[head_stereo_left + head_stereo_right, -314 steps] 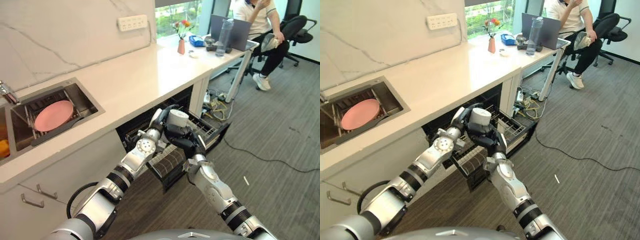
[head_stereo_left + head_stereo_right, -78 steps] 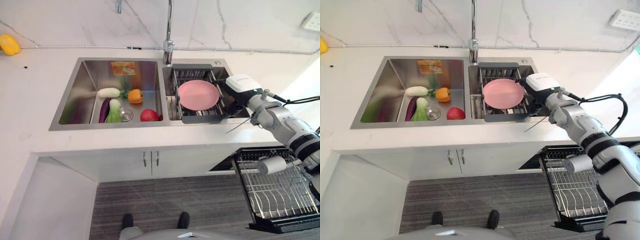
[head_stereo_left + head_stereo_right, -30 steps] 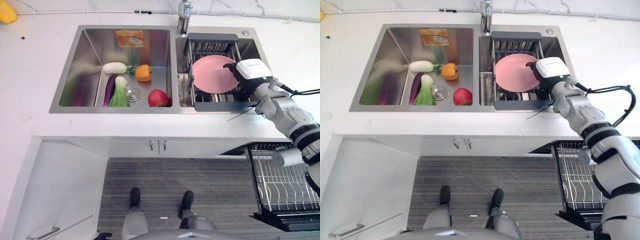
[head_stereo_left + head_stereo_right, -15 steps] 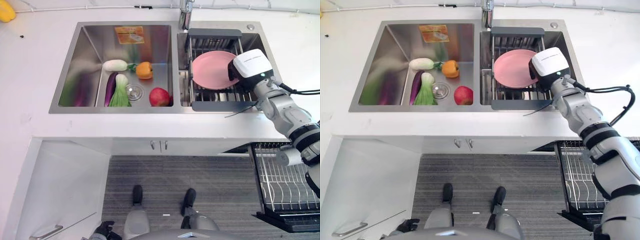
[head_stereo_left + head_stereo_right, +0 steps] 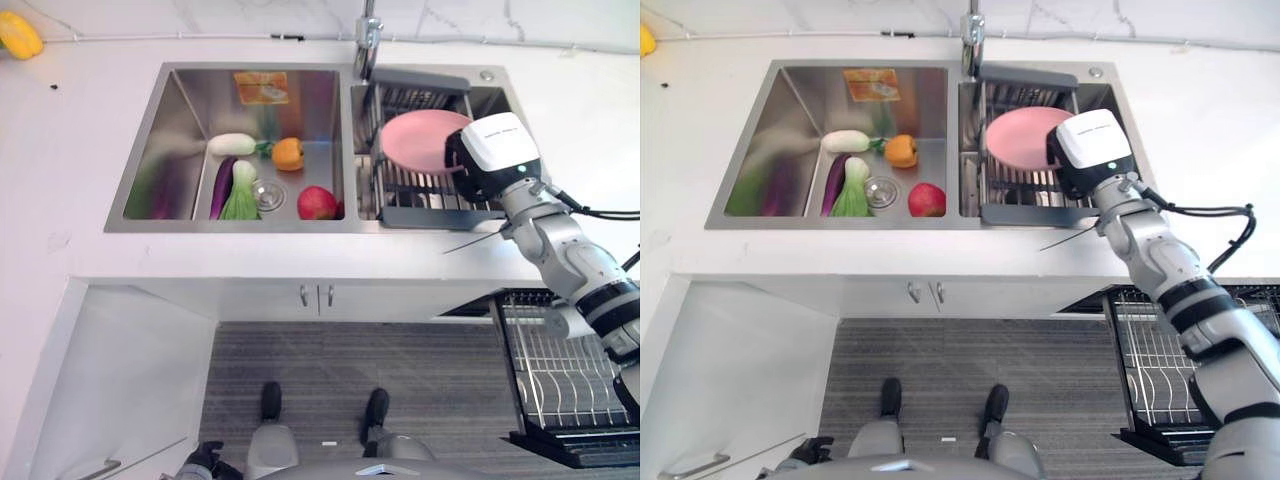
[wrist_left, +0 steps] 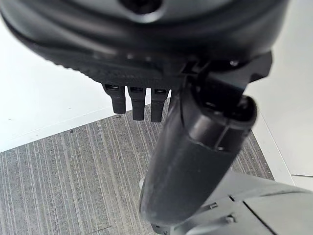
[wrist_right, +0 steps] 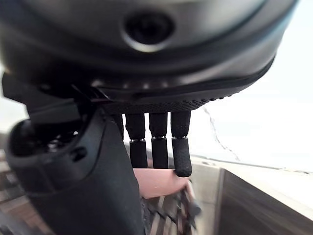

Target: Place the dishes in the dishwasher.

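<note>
One pink plate (image 5: pixel 1023 137) tilted in sink rack (image 5: pixel 1012 185), right robot hand (image 7: pixel 156 142) fingers closed, touching its edge

silver-grey right arm (image 5: pixel 1160 260), black bands, white wrist housing.

Right hand (image 7: pixel 161 142) is covering the pink plate (image 5: pixel 418 140)'s right edge; the fingers are gripping it. In the right wrist view the plate is showing as a blurred pink patch behind the fingers (image 7: pixel 181 147). Drying rack (image 5: pixel 425 205) bars are partly hiding under the plate. Dishwasher rack (image 5: pixel 570 380) is getting cut off by the right edge. Yellow object (image 5: pixel 20 35) is getting cropped at the top-left corner, too cut off to name.
</note>
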Robot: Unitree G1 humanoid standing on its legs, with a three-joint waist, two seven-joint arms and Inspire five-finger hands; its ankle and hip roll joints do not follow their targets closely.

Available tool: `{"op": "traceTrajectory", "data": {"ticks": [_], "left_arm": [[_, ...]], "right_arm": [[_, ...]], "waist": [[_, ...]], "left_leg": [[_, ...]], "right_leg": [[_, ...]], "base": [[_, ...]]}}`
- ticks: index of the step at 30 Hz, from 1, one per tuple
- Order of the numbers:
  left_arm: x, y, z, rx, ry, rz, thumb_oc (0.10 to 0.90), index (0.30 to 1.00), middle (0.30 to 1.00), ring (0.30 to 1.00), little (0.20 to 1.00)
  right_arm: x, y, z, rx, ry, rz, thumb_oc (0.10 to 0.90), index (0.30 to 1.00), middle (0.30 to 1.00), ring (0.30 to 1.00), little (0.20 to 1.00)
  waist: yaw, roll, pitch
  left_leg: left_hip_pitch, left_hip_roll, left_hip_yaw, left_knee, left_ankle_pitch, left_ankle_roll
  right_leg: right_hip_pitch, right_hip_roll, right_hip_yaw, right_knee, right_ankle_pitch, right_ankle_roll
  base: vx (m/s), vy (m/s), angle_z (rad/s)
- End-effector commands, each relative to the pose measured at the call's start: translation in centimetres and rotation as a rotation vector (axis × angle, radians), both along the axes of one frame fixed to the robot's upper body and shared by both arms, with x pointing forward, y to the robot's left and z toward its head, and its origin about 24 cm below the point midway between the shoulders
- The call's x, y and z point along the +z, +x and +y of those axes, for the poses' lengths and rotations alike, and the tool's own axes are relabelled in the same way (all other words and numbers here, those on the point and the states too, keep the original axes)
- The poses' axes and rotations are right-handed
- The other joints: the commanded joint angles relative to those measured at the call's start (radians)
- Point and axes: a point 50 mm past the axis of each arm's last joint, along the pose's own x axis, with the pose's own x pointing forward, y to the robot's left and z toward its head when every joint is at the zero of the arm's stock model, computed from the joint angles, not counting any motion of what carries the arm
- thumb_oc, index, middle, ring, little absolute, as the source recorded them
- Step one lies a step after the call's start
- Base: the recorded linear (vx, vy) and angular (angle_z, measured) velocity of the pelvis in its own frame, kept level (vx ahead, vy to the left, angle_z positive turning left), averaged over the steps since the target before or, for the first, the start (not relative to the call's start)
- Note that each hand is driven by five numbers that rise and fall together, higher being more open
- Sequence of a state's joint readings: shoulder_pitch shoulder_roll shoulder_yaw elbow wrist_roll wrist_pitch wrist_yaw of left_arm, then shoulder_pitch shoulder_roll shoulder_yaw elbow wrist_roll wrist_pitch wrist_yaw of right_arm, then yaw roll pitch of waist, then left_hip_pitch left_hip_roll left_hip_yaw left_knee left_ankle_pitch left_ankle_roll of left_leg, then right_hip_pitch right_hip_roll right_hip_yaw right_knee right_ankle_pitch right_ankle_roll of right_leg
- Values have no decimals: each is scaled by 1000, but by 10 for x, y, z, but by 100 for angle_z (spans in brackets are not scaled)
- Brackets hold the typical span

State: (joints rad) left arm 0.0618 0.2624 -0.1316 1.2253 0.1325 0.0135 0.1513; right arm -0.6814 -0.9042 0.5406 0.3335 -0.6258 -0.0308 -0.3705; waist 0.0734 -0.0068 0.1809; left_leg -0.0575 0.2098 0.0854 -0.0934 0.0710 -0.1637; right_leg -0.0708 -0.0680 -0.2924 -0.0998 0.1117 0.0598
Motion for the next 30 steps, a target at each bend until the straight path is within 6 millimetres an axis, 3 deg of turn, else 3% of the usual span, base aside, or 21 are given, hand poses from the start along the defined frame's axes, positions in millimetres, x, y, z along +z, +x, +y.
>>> {"op": "traceTrajectory", "data": {"ticks": [1,7,13,19,25,27,30], "left_arm": [[-1,-18,11,-98,83,129,800,900,900,900,900],[-3,-30,10,-65,72,166,800,900,900,900,900],[-3,-36,11,-56,63,184,800,900,900,900,900],[-4,-38,9,-33,43,185,800,900,900,900,900],[-5,-37,4,-56,18,189,800,900,900,900,900],[-5,-39,3,-77,0,193,800,900,900,900,900],[-6,-42,3,-79,-5,198,800,900,900,900,900]], "right_arm": [[74,-12,-1,69,180,-370,400,300,300,300,300],[48,-16,-18,36,474,-291,400,300,300,300,300],[58,-28,-20,56,424,-343,400,300,300,300,300],[73,-54,-29,63,309,-417,400,300,300,300,300],[59,-76,-52,-22,233,-367,400,300,300,300,300],[42,-87,-78,-138,190,-301,400,300,300,300,300],[33,-90,-88,-190,171,-267,400,300,300,300,300]], "waist": [[17,-3,-74],[8,-11,-111],[-3,-11,-126],[-36,-13,-138],[-73,-12,-146],[-114,-6,-140],[-127,-3,-137]], "left_leg": [[45,43,-35,6,-31,-12],[88,56,-3,6,-40,-13],[116,68,23,6,-43,-15],[140,75,50,6,-48,-16],[166,77,100,6,-61,-14],[183,70,146,6,-72,-10],[199,66,176,6,-79,-7]], "right_leg": [[94,-73,11,13,-115,95],[117,-62,25,13,-116,89],[124,-56,37,13,-114,90],[124,-50,59,13,-111,94],[105,-50,96,13,-92,105],[77,-53,136,14,-70,117],[62,-54,161,14,-60,123]], "base": [[24,-5,-19],[4,-1,-12],[-9,5,-10],[-32,15,-8],[-26,23,-22],[-36,48,-47],[-13,28,-47]]}}
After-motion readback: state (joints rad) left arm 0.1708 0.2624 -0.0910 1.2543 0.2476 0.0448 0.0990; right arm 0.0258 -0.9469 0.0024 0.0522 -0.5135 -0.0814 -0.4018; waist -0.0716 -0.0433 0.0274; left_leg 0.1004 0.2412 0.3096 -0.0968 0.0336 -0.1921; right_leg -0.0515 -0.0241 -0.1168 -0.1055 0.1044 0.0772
